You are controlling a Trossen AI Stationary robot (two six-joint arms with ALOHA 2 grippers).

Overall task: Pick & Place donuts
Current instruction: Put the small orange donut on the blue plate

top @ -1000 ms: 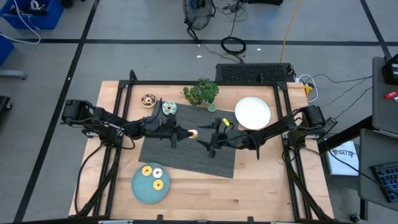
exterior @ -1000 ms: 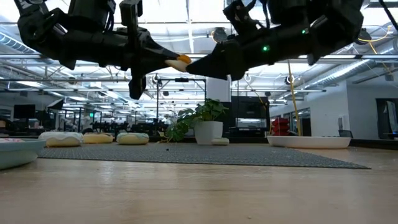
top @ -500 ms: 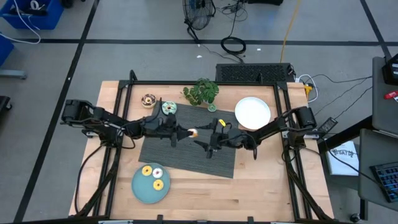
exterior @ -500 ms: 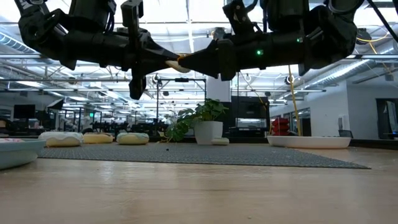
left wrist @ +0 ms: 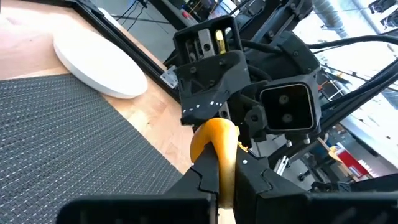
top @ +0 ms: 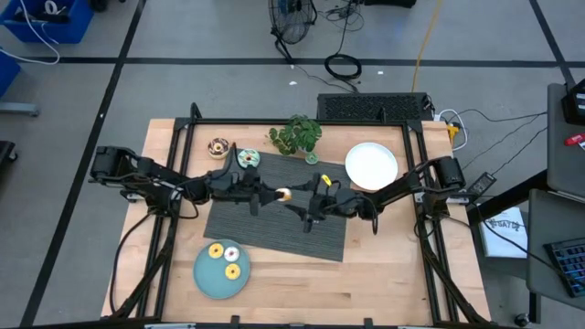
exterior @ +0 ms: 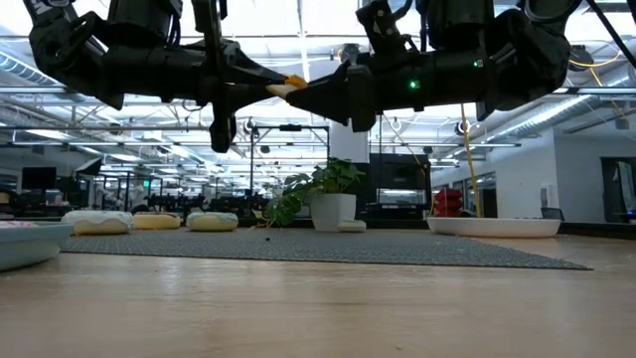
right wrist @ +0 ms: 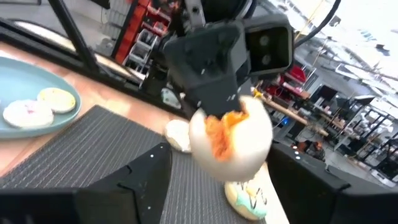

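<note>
Donut's (right wrist: 231,142) pale underside: right wrist, high and low.

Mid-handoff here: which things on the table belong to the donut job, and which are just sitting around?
Job:
- orange donut, held by left end effector
- right end effector, around it
- donuts on teal plate
- white plate

Lying about:
- plant
- grey mat

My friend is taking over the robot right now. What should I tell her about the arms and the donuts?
Left gripper: shut on the orange donut, held in the air above the grey mat.
Right gripper: open, its fingers on either side of that donut, looks like a hand-over.
Done: three donuts on the teal plate.
Left: three donuts to the left of the plant; the white plate holds none.
</note>
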